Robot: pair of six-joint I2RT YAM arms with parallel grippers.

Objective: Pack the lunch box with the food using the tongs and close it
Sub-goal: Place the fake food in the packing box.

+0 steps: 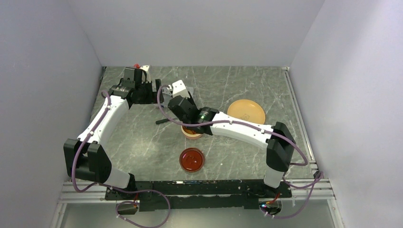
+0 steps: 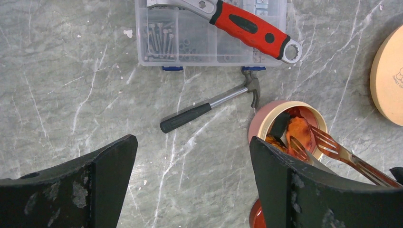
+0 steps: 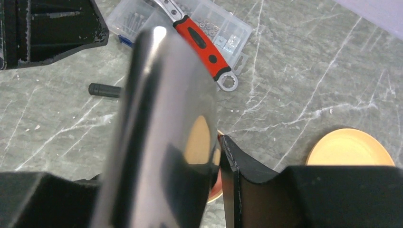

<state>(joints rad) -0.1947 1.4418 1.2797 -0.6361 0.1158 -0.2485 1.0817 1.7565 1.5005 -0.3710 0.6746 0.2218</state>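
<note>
The lunch box (image 2: 266,118) stands open on the marble table, holding the food (image 2: 300,129): an orange-red piece, a dark roll-like piece and brown bits. The tongs (image 2: 328,145) reach into it, their forked tips at either side of the orange piece. My right gripper (image 3: 161,166) is shut on the tongs (image 3: 161,109), whose shiny arm fills its view, and hangs over the lunch box (image 1: 192,133). The dark red lid (image 1: 192,159) lies apart, nearer the bases. My left gripper (image 2: 192,156) hovers open and empty left of the box.
A black-handled hammer (image 2: 209,107) lies just left of the lunch box. Behind it sits a clear case (image 2: 190,42) of screws with a red-handled wrench (image 2: 252,28) on top. A flat yellow plate (image 1: 246,112) lies to the right.
</note>
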